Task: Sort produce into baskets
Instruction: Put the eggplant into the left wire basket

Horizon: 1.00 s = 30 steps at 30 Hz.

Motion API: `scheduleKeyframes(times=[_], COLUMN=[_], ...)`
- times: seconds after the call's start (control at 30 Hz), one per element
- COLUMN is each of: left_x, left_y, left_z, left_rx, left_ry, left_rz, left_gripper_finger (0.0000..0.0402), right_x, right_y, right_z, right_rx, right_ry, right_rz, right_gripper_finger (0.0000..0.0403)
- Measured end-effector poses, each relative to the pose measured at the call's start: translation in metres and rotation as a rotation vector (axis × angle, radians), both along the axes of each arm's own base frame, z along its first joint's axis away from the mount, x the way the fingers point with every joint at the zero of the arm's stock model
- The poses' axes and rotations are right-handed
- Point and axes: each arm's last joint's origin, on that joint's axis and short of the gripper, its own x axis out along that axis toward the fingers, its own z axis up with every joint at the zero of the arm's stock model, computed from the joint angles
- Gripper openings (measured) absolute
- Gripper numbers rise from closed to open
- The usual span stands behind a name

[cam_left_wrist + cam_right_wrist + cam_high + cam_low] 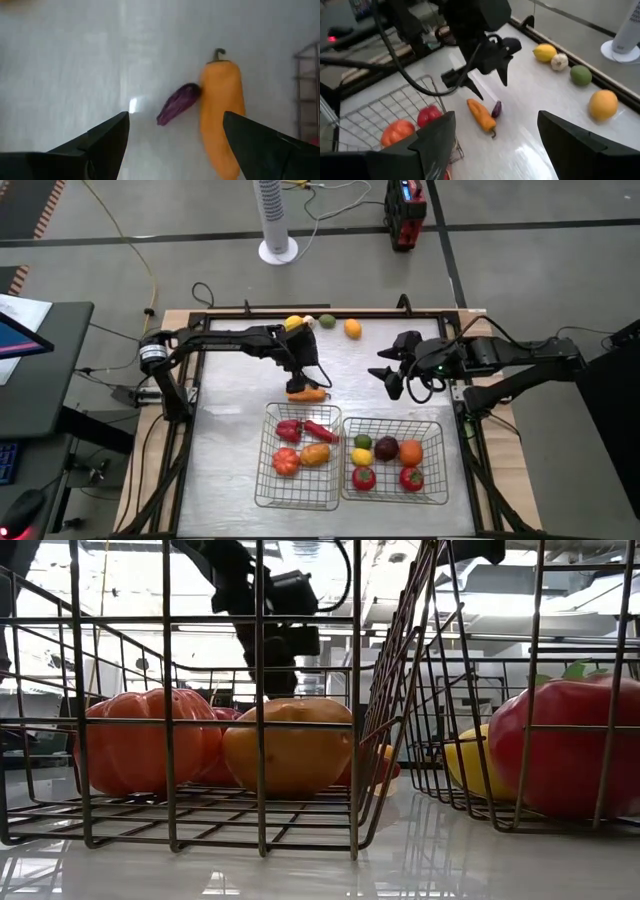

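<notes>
Closest to the low camera is the wire grid of the left basket (260, 730), holding a ribbed red tomato (140, 740) and a smooth yellow-brown potato (290, 745). In the right basket (470, 690) sit a large red tomato (570, 745) and a yellow fruit (468, 762).

On the bare table (230, 380), just behind the left basket, an orange pepper with a curled stem (222, 110) lies touching a small dark purple piece (177, 103). The left gripper (303, 372) hangs over this pair, fingers spread and holding nothing.

The right gripper (390, 378) waits behind the right basket, fingers apart and empty.

Along the table's far edge lie a lemon (544, 52), a whitish bulb (559, 61), a lime (580, 75) and an orange (603, 104).
</notes>
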Motion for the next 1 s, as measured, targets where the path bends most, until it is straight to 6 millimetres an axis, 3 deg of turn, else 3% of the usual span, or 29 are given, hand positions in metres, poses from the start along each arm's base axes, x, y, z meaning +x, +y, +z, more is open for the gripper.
scheduleKeyframes(times=[0.27,0.63,0.77,1.0], left_x=[0.009,0.017,0.018,0.017], left_y=[0.002,0.006,0.006,0.005], left_z=[-0.022,-0.049,-0.048,-0.053], left_rx=[0.07,0.089,0.096,0.093], left_ry=[0.021,0.068,0.058,0.088], left_rz=[-0.23,-0.255,-0.254,-0.287], left_gripper_finger=[0.0306,0.0303,0.0273,0.0177], right_x=[0.014,0.028,0.028,0.027], right_y=[0.001,0.001,0.001,0.001], right_z=[-0.008,-0.017,-0.017,-0.016], right_rx=[0.011,0.042,0.045,0.05], right_ry=[0.018,0.035,0.034,0.026], right_rz=[-0.008,-0.028,-0.03,-0.034], right_gripper_finger=[0.0311,0.0311,0.0311,0.0311])
